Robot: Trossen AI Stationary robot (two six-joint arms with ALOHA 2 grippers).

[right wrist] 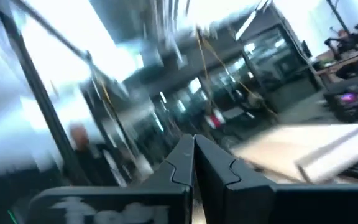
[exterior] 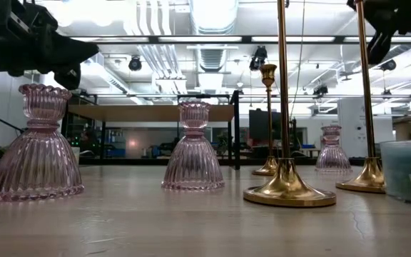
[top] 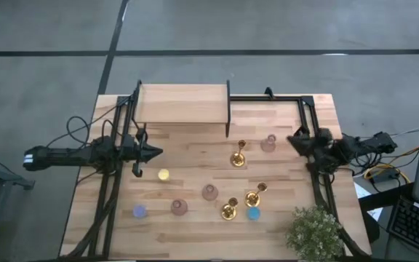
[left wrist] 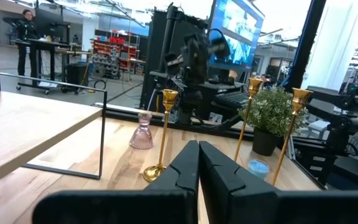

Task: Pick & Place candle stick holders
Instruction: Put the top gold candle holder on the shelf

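1. Currently, left gripper (top: 156, 152) has its jaws pressed together, holding nothing, above the table's left side near the small yellow round candle (top: 164, 175).
2. Right gripper (top: 293, 140): jaws likewise closed and empty, at the right edge.
3. Three shiny gold metal candlesticks stand upright on the light wooden table (top: 195, 233): one (top: 238, 157) mid-table, two (top: 229, 210) (top: 254, 196) nearer the front beside the blue candle (top: 254, 214).
4. Pink ribbed glass holders (top: 209, 192) stand around them.

A grey concrete floor (top: 268, 29) crossed by dark seams surrounds the table. Beyond it, ceiling ducts (exterior: 212, 14) and bright strip lights (exterior: 148, 39) hang over an open workshop with shelving (left wrist: 107, 56), a large monitor (left wrist: 235, 34) and a person (left wrist: 27, 31) at a desk.
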